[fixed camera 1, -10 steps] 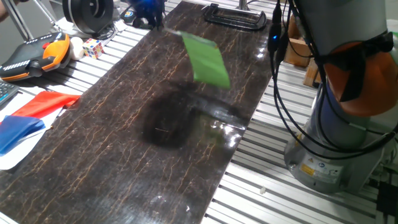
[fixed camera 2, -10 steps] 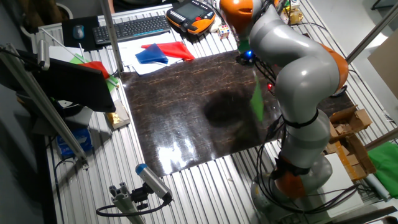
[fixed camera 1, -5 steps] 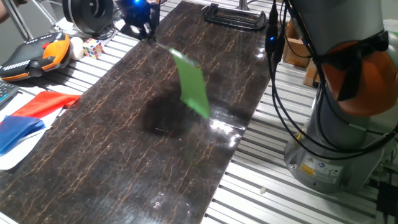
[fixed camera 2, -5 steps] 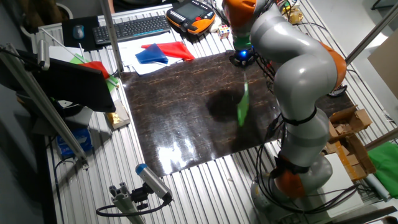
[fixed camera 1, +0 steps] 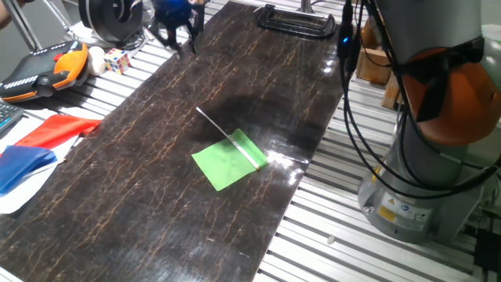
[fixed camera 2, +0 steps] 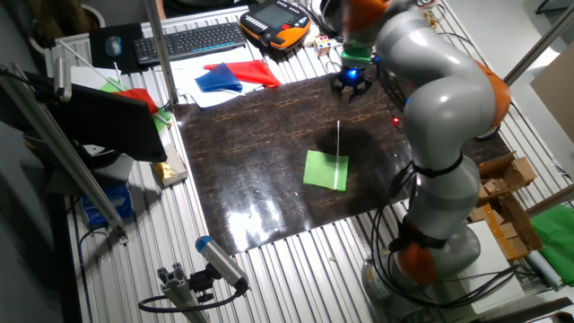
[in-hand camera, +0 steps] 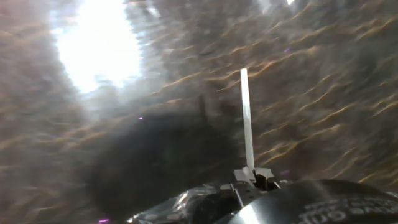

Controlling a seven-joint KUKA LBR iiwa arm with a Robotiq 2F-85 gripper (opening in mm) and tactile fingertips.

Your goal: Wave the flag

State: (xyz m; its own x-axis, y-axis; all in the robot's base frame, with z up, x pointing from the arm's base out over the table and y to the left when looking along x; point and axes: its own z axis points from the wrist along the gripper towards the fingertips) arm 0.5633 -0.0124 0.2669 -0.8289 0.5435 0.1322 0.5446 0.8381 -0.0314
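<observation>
1. Jaws: up over the tabletop (fixed camera 1: 141, 204), prongs apparently spread, pinching nothing; too blurred in the hand view to confirm.
2. Directly below and a little ahead of the jaws: thin white stick (in-hand camera: 247, 124), flat on the dark surface, pointing away from the jaws in the hand view. No green in sight there.
3. Further from the jaws: flag (fixed camera 1: 228, 163), flat on the tabletop and clear of the jaws, with the bare end of the stick toward them and the green sheet at the far end. Same layout in the other fixed view (fixed camera 2: 323, 169). Sheet close to the tabletop edge on the robot-base side.
4. Well off to one side of the jaws: red cloth (fixed camera 1: 55, 129) and blue cloth (fixed camera 1: 23, 166), no part of this task.
5. Judged standing: no waving possible with the flag lying loose; a fresh grip on the stick needed first.
6. Possible trouble from here:
   - Striking the hard tabletop on the way down, since so thin a stick lies almost flush with it.
   - Knocking the stick sideways with one prong on closing off-centre, perhaps sliding the sheet over the nearby edge.
   - Catching only cloth, leaving the stick to dangle.
   - Gripping too lightly, letting the flag fly off in mid-swing.
</observation>
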